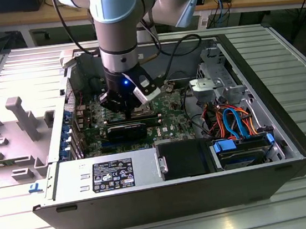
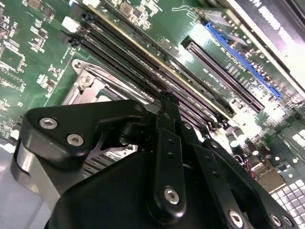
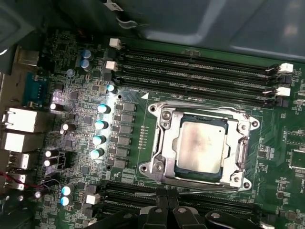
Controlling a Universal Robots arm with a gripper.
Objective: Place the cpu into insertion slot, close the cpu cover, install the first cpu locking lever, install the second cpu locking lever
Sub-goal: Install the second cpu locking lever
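In the first wrist view the cpu (image 3: 199, 145) lies flat in the insertion slot (image 3: 248, 183), its silvery-tan face showing through the cut-out of the cpu cover (image 3: 166, 138). The cover is down over the chip. A thin metal lever (image 3: 205, 187) runs along the socket edge closest to my gripper (image 3: 169, 211), and another lever (image 3: 200, 106) runs along the opposite edge. My black fingers are together, tips just at the near lever's edge of the socket. In the exterior view the gripper (image 1: 127, 107) is low over the green board. In the second wrist view the gripper (image 2: 164, 102) hides most of the socket (image 2: 90, 81).
Long black memory slots (image 3: 200, 67) flank the socket on both sides. Upright capacitors (image 3: 100, 124) stand beside it. Inside the case are a power supply (image 1: 110, 173), a black shroud (image 1: 183, 158) and a drive bay with blue and orange cables (image 1: 235, 121). The case walls surround the board.
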